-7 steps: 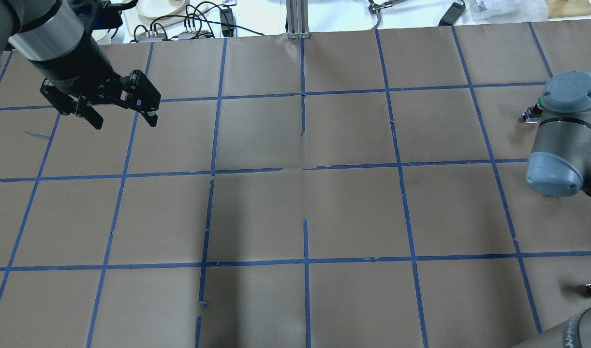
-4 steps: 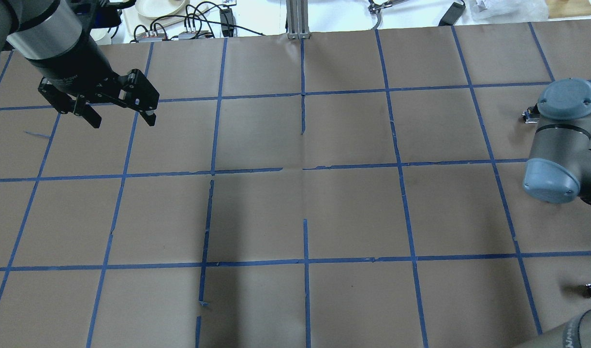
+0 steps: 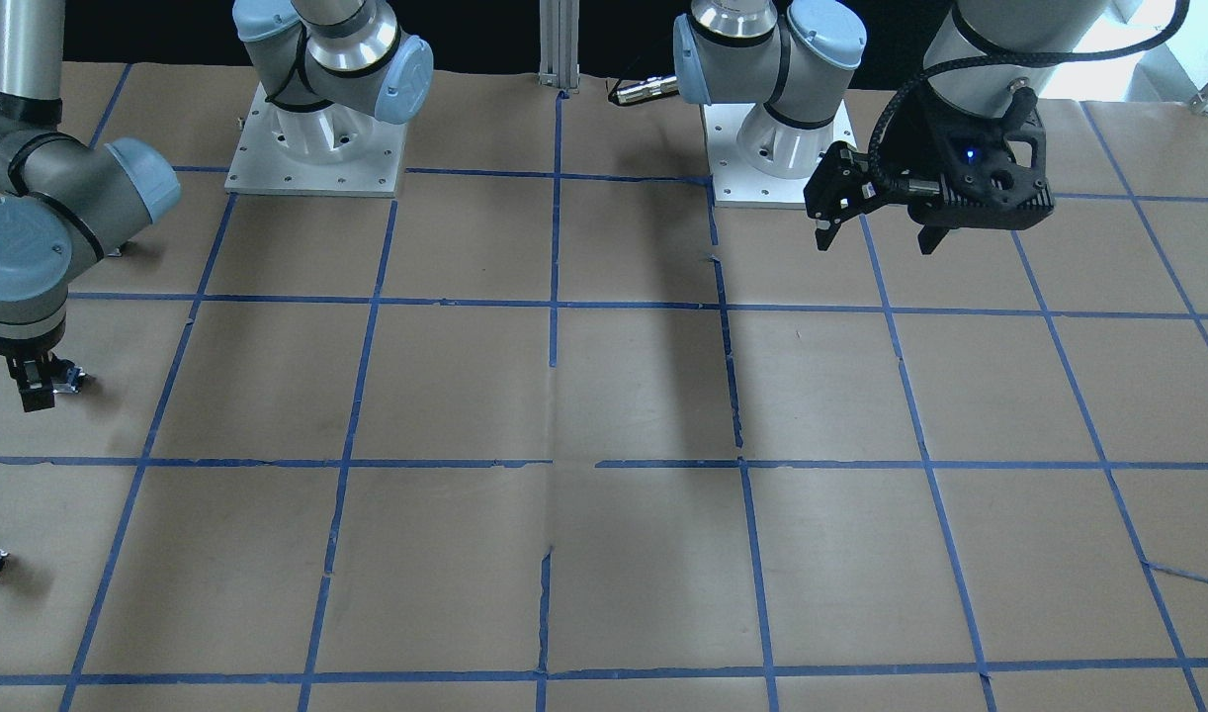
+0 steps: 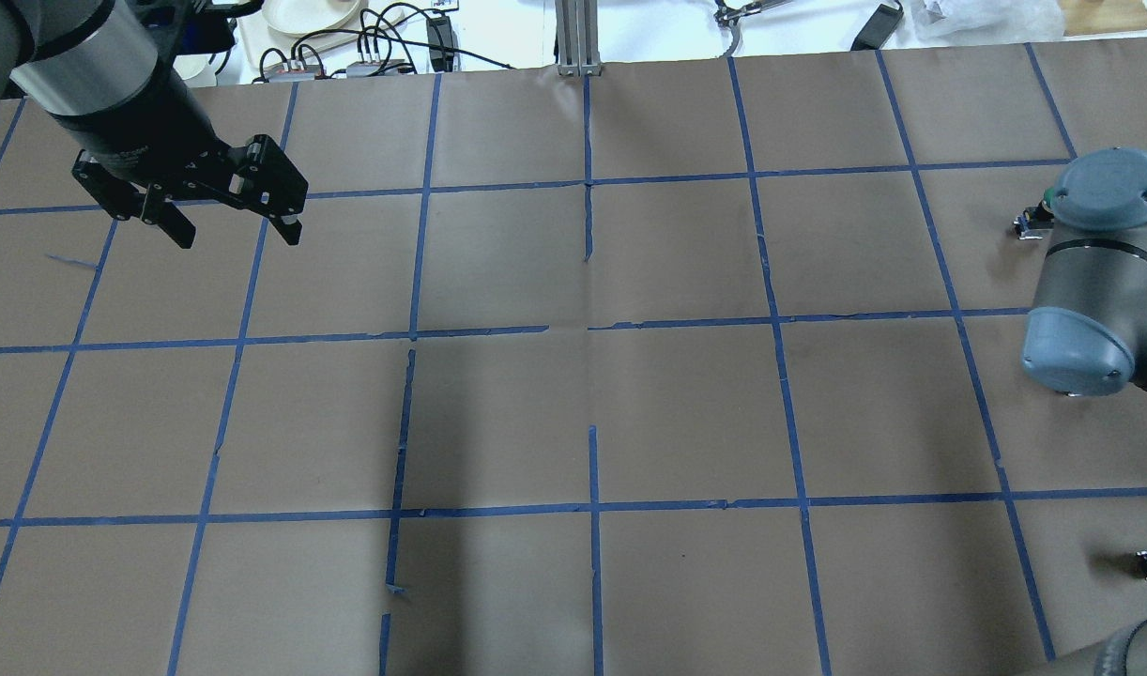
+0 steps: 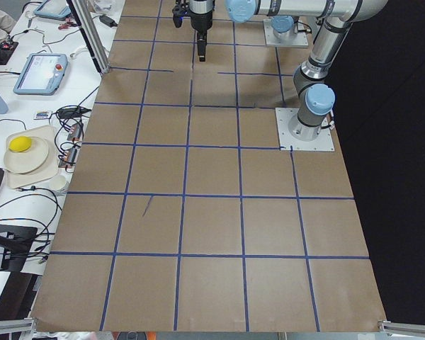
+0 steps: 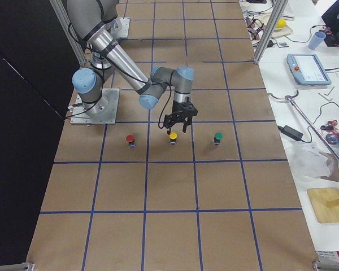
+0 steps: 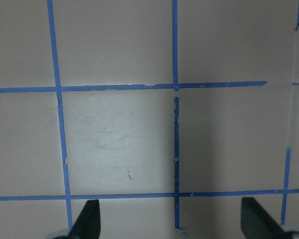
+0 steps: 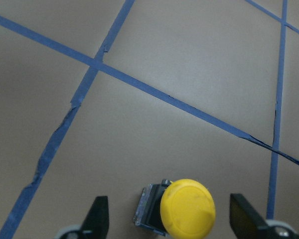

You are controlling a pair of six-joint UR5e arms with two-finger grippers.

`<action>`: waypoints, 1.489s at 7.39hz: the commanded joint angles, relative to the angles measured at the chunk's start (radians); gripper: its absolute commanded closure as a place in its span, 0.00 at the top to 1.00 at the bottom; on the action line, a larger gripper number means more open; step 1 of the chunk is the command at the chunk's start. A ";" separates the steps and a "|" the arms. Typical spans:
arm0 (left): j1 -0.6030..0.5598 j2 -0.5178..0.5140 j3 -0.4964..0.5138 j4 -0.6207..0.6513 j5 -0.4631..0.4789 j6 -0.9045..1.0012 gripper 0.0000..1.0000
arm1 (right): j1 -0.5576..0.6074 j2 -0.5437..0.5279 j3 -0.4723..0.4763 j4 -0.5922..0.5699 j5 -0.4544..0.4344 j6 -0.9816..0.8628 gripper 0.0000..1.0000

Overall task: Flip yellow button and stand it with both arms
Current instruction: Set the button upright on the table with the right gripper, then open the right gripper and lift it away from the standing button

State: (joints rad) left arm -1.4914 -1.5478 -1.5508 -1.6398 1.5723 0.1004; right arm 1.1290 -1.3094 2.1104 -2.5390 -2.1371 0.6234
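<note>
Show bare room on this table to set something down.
The brown-papered table lies bare centrally, between the black left gripper and the right arm. Crowded: its right end, where red-capped button, yellow-capped button and green-capped button line up at the right gripper.

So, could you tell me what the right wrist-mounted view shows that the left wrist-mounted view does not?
Only the right wrist view shows the yellow button. Its cap faces the camera, and it sits between the tips of the open right gripper with a gap on each side. Only the left wrist view shows the open left gripper, which is over bare paper with nothing between its tips. Both show the brown table crossed by blue tape lines.
</note>
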 commanded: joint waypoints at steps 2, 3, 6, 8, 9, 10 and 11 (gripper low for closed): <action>0.002 0.002 0.001 0.000 0.002 0.004 1.00 | 0.005 -0.167 -0.059 0.281 0.156 -0.037 1.00; 0.000 0.002 0.001 0.002 0.003 0.004 1.00 | 0.009 -0.204 -0.125 0.409 0.183 -0.148 1.00; 0.005 0.006 0.001 0.009 0.005 0.005 1.00 | 0.049 -0.215 -0.391 0.796 0.302 -0.243 1.00; 0.016 0.009 -0.002 0.012 0.005 0.005 1.00 | 0.176 -0.237 -0.556 1.001 0.359 -0.243 1.00; 0.016 0.011 0.000 0.017 0.005 0.008 1.00 | 0.261 -0.260 -0.567 1.095 0.405 -0.246 1.00; 0.017 0.012 -0.003 0.017 0.003 0.019 1.00 | 0.364 -0.287 -0.570 1.108 0.428 -0.310 1.00; 0.016 0.009 -0.002 0.020 0.002 0.021 1.00 | 0.446 -0.322 -0.569 1.106 0.427 -0.338 1.00</action>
State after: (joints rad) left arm -1.4754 -1.5372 -1.5525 -1.6230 1.5755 0.1159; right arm 1.4611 -1.5913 1.5480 -1.4556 -1.7257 0.3297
